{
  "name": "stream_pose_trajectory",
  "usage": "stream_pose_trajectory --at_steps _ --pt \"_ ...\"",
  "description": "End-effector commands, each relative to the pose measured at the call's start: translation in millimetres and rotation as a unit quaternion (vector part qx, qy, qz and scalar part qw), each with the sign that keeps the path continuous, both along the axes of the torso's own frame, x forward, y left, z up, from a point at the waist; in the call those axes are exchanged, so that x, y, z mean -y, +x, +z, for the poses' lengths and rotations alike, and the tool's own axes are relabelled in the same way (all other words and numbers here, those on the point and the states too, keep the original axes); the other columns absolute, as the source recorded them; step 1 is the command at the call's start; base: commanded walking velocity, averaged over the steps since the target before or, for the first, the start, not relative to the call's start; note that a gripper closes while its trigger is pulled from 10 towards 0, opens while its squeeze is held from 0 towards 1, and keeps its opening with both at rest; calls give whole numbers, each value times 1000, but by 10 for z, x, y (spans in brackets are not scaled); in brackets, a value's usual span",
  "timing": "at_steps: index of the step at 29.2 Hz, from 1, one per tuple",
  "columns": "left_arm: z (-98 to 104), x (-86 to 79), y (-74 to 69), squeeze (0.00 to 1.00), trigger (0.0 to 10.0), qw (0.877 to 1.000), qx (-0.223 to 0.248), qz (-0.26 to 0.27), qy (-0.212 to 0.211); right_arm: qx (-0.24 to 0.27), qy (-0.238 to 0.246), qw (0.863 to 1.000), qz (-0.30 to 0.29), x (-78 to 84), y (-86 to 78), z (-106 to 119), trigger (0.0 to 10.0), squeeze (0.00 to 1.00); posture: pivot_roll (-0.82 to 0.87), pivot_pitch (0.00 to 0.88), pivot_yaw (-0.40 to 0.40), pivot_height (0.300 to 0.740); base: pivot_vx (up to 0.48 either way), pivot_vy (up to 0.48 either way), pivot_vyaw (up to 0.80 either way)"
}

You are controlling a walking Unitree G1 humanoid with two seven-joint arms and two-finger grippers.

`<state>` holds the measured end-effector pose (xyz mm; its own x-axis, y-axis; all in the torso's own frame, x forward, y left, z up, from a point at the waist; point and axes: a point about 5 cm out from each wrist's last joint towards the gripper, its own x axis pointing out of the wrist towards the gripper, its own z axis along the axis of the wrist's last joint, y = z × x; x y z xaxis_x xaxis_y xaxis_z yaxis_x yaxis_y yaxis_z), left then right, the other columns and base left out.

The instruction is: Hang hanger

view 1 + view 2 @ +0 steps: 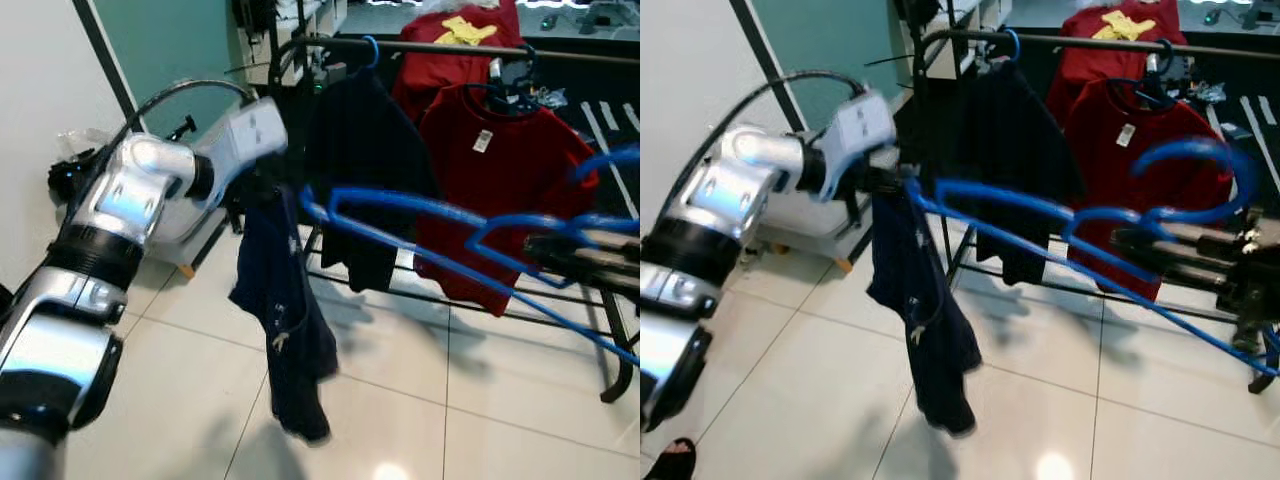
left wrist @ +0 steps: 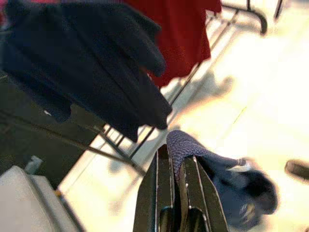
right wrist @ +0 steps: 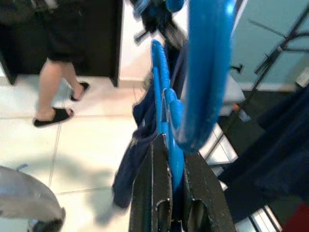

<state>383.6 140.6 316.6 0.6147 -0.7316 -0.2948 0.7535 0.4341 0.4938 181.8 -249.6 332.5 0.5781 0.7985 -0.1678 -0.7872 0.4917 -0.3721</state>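
Observation:
A blue plastic hanger (image 1: 400,203) is held level in front of me, its hook (image 1: 1185,155) curling up on the right. My right gripper (image 1: 1122,240) is shut on it near the hook, and the blue bar runs between the fingers (image 3: 159,164). A dark navy garment (image 1: 290,320) hangs limp from my left gripper. My left gripper (image 2: 176,154) is shut on the garment's top edge, with cloth pinched between the fingers. Behind stands the black clothes rail (image 1: 450,48).
On the rail hang a dark garment (image 1: 365,150) on a blue hanger and red shirts (image 1: 500,170). The rack's black base bars (image 1: 610,380) cross the white tile floor. A white box (image 1: 190,225) sits by the teal wall. A person's legs in sandals (image 3: 53,82) stand nearby.

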Motion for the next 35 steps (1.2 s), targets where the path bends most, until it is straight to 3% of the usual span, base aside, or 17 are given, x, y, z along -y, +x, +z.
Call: stream_pose_trajectory --at_steps 1,7,18,35 --pt "95 -39 3 0 10000 999 -10 10 -34 -6 -24 1000 -3 -20 1 -24 10000 0 -10 92 93 740 0 0 0" --pt "222 -27 -27 0 10000 996 -42 2 -79 -14 -45 998 -36 35 76 -90 10000 0 -3 92 89 740 0 0 0" --pt "233 69 -140 0 10000 994 -65 -33 -76 24 -40 998 -51 48 138 -10 10000 0 -3 93 87 740 0 0 0" --pt "204 206 -225 0 10000 991 -89 -51 -90 30 -35 999 -28 -41 184 -7 10000 0 -6 96 84 740 0 0 0"
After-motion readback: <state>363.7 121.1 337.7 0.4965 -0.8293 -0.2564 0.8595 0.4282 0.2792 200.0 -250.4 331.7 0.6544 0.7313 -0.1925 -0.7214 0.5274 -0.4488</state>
